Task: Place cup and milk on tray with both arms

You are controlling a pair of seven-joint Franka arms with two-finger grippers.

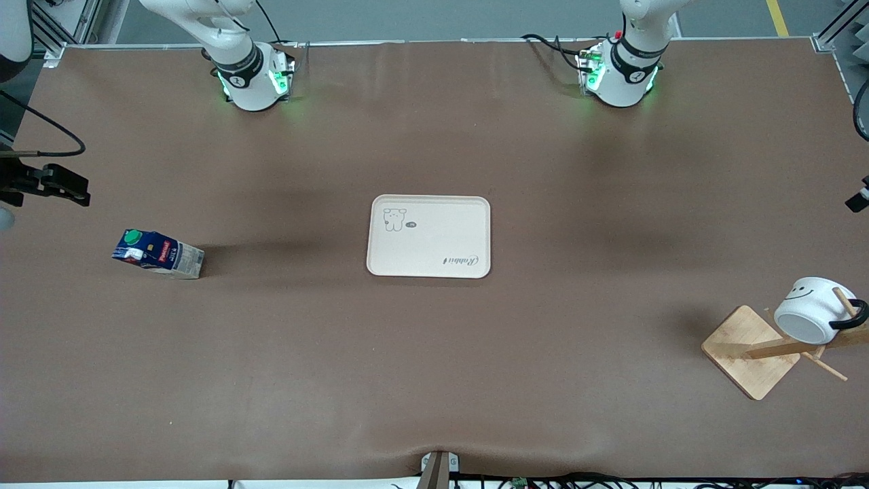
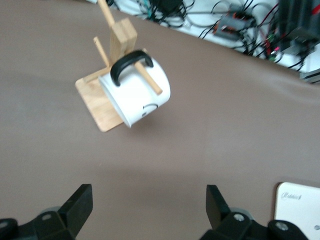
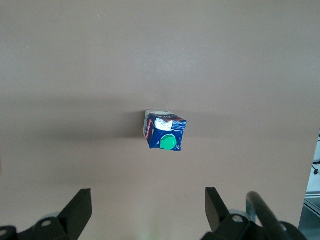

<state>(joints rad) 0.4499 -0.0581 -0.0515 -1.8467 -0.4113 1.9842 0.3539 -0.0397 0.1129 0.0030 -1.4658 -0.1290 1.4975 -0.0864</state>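
The cream tray (image 1: 428, 236) lies flat in the middle of the table; one corner of the tray (image 2: 299, 209) shows in the left wrist view. The milk (image 1: 157, 254) stands on the table toward the right arm's end. My right gripper (image 3: 148, 200) hovers open above the table, short of the milk (image 3: 165, 133), with nothing between its fingers. The cup (image 1: 812, 310) hangs tilted on a peg of a bamboo rack toward the left arm's end. My left gripper (image 2: 148, 197) is open and empty, apart from the cup (image 2: 137, 95).
The bamboo rack base (image 1: 747, 350) sits on the table under the cup, with wooden pegs sticking out. Cables and electronics (image 2: 235, 25) lie along the table edge past the rack. The two lit arm bases (image 1: 254, 78) (image 1: 621, 75) stand at the table's edge farthest from the front camera.
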